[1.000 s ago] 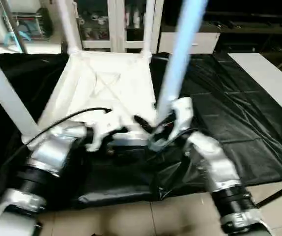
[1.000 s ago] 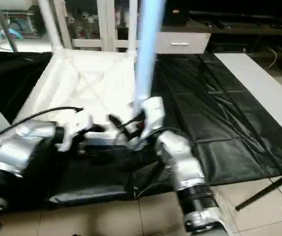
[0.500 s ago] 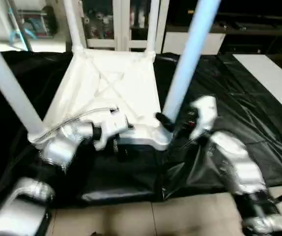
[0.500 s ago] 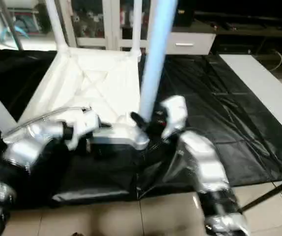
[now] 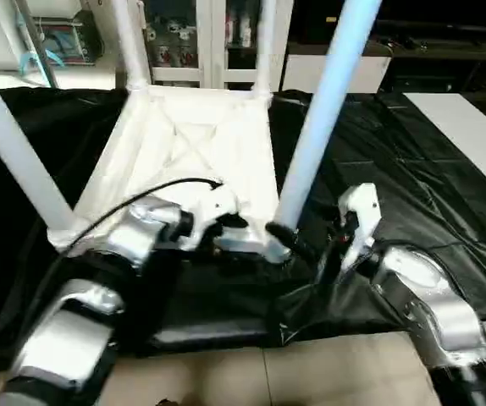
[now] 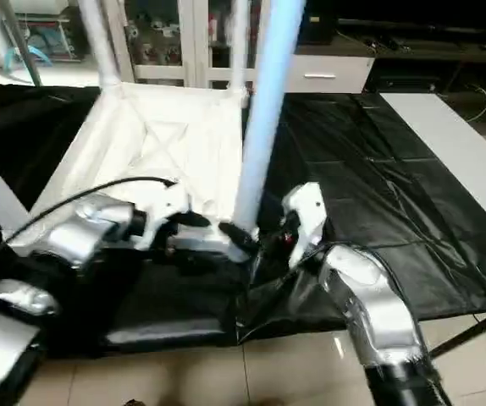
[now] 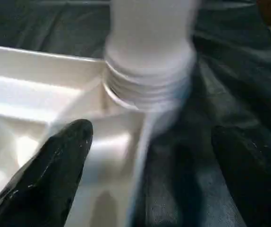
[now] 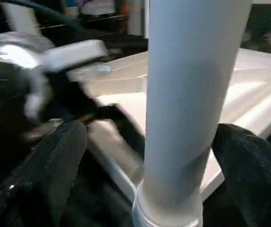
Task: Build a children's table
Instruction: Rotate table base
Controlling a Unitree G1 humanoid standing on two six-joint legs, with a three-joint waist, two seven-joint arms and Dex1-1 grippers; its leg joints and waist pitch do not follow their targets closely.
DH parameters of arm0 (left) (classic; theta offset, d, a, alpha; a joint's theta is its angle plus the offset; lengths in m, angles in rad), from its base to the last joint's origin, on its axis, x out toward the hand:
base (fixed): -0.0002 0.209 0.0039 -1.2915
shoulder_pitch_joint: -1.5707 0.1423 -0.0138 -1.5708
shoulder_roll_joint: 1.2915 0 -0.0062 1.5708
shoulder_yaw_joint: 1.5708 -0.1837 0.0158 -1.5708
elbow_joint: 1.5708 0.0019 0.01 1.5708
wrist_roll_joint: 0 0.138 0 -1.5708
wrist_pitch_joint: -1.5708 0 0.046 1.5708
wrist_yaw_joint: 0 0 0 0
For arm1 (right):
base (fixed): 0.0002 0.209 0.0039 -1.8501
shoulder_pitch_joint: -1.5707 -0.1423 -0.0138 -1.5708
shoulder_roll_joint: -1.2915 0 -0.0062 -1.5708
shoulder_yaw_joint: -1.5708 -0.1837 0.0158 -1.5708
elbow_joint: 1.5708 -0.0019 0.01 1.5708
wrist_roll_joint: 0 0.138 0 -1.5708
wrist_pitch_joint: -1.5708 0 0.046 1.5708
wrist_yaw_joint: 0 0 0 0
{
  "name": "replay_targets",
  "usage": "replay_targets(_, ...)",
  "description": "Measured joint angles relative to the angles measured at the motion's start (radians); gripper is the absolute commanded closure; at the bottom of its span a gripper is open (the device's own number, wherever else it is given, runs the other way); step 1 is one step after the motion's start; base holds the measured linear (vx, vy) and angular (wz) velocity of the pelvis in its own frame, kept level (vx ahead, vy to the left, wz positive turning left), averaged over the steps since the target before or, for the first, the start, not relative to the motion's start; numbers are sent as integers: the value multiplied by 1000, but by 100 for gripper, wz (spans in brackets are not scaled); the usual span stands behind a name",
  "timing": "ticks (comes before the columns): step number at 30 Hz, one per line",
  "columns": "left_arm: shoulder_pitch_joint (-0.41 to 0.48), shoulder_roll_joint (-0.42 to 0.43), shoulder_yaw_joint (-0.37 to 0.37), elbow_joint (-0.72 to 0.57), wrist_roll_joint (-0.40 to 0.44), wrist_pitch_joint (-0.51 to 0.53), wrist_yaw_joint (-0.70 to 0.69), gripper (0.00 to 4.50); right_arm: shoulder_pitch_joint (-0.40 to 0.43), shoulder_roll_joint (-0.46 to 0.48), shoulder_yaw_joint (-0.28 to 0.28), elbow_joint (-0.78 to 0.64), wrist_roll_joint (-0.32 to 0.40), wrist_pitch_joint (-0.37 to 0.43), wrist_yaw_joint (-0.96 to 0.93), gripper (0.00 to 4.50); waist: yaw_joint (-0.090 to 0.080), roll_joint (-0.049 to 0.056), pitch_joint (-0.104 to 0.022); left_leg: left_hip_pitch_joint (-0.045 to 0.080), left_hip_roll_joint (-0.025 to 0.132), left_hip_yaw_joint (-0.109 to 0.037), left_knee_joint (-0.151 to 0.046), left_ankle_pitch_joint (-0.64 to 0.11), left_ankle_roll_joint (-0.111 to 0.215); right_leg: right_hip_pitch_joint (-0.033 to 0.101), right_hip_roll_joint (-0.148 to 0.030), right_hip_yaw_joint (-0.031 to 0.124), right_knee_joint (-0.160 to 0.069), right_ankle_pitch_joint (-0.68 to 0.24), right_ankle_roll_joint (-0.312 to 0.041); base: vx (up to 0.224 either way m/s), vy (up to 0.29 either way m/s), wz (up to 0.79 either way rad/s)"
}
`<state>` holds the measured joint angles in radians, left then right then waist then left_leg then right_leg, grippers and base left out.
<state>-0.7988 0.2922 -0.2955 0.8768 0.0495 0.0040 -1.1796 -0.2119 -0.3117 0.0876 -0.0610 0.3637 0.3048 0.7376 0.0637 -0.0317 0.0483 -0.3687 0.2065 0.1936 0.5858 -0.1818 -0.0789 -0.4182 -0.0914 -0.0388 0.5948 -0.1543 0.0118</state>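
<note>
The children's table lies upside down on the black-draped work table (image 5: 412, 186), its X-ribbed white tabletop (image 5: 192, 152) facing up. Four white legs stand in the corner sockets; the near right leg (image 5: 315, 127) rises tallest in view. My left gripper (image 5: 230, 224) is open at the tabletop's near rim, just left of that leg's socket (image 7: 147, 92). My right gripper (image 5: 298, 244) is open on the other side, its black fingers (image 8: 55, 161) spread either side of the leg (image 8: 192, 94) low down, with gaps showing.
The black cover is wrinkled and hangs over the front edge above a tiled floor (image 5: 268, 372). A white board (image 5: 472, 135) lies at the right. Glass-door cabinets (image 5: 201, 42) stand behind. A black cable (image 5: 124, 203) runs over my left forearm.
My left gripper has slid right along the near rim toward the near right leg. My right gripper has moved right beside that leg. The whole picture has also shifted.
</note>
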Motion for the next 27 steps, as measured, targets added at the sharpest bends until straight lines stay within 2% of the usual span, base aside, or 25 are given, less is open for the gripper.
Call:
replay_targets(2, -5, 0, -1, 18, 15, -12, 26, 46, 24, -24, -4, -28, 3, 11, 7, 0, 1, 0, 0, 0, 0, 0, 0, 0, 0, 0, 0, 0, 0, 0, 0, 0, 0, 0)
replay_targets(5, -21, -7, -6, 46, 35, -33, 59, 66, 59, -63, -18, -66, 23, 31, 18, 0, 4, 0, 0, 0, 0, 0, 1, 0, 0, 1, 0, 0, 0, 0, 0, 0, 0, 0)
replay_targets(9, -39, 13, -16, 86, 60, -83, 71, 101, 137, -170, -83, -139, 59, 71, 70, 0, 22, 0, 0, 1, 0, 0, 1, 0, 0, 2, -1, 0, -1, 0, 0, 0, 0, 0)
replay_targets(12, -39, 42, -18, 93, 66, -96, 40, 120, 153, -197, -122, -140, 62, 80, 78, 0, 22, 1, 0, 1, 0, 0, 1, 0, 0, 2, -1, 0, 0, 0, 0, 0, 0, 0)
replay_targets(18, -39, 63, -22, 105, 73, -101, -32, 165, 170, -226, -133, -140, 85, 87, 98, 0, 25, 1, 0, 1, 0, 0, 1, 0, 0, 1, -1, 0, -1, 0, 0, 0, 0, 0)
replay_targets(27, -46, 67, -16, 132, 72, -112, -54, 234, 182, -249, -132, -138, 110, 107, 161, 0, 26, 1, 0, 1, 0, 0, 1, 0, 0, 2, -1, 0, 0, 0, 0, 0, 0, 0)
